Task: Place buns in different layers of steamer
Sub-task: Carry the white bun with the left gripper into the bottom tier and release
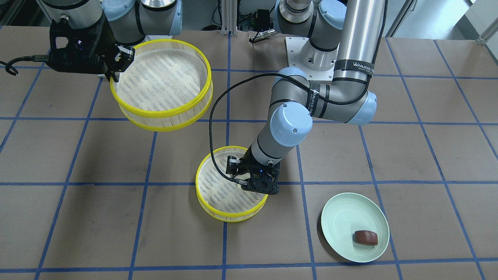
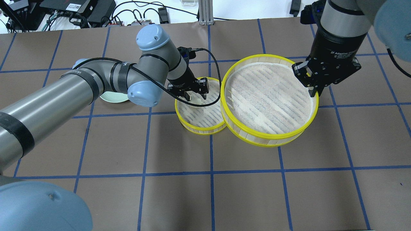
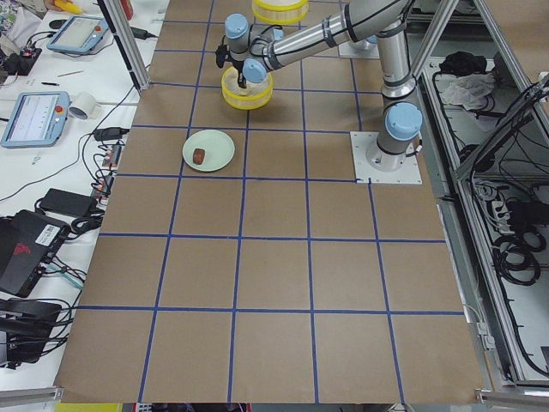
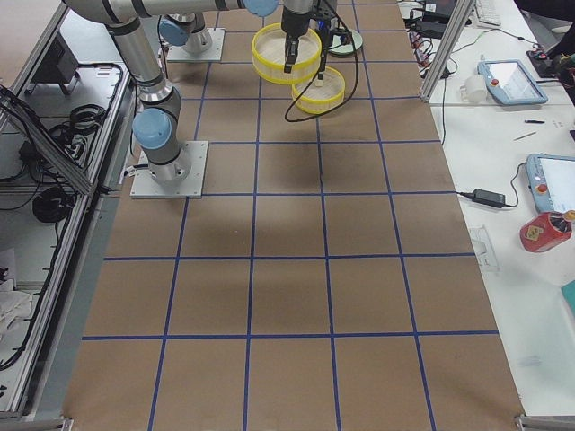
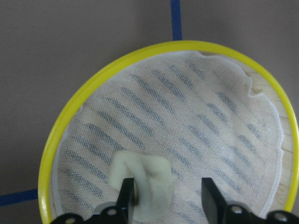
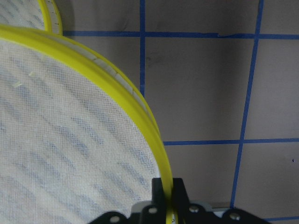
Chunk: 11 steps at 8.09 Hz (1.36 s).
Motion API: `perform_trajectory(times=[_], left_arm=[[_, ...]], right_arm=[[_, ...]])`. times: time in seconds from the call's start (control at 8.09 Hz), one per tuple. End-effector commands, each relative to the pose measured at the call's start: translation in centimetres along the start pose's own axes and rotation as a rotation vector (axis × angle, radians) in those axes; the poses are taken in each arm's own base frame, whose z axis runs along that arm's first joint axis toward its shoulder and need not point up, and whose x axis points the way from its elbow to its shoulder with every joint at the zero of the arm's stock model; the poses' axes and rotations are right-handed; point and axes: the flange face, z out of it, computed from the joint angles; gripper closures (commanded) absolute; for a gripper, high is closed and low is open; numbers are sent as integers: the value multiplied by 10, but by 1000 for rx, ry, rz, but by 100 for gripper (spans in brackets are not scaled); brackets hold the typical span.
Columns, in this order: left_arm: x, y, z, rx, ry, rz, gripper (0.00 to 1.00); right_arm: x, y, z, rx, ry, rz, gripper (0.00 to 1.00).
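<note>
My left gripper is open and low inside one steamer layer that stands on the table. The cream-white bun lies on its mesh floor, against one finger and partly between the jaws. My right gripper is shut on the yellow rim of the other steamer layer and holds it raised, beside and slightly over the first; its mesh is bare. The reddish-brown bun lies on the pale green plate.
The plate stands on the brown paper on my left side, a little apart from the lower layer; in the overhead view the plate is mostly hidden behind my left arm. Blue tape lines grid the table.
</note>
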Motion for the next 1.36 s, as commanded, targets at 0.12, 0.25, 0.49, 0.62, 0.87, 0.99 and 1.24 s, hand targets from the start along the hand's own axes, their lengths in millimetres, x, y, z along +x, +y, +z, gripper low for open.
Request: perform_trajectory(times=[0.12,0.25,0.49,0.62,0.87,0.99,1.24], left_arm=[[6,2,-56,61,-16,1,0],[-1,0,-87,93,-63,-5,0],[-54,-17,-132,113,-84,45,0],[-92,-25,-142,119,-93,62,0],[-129,-32,-155,138,-107,117,0],[-141,-35,-152,131,-117,139,0],[-172,-39,-146,109,-159,128,0]], right_arm=[[0,0,1,-1,0,1,96],[0,0,1,-3,0,1,96],[-1,-1,2,-3,-3,1,96],[-1,-1,1,0,-5,1,96],[-2,-2,1,0,-9,1,96],[-2,-2,1,-1,-9,1,96],[-2,-4,2,0,-11,2,96]])
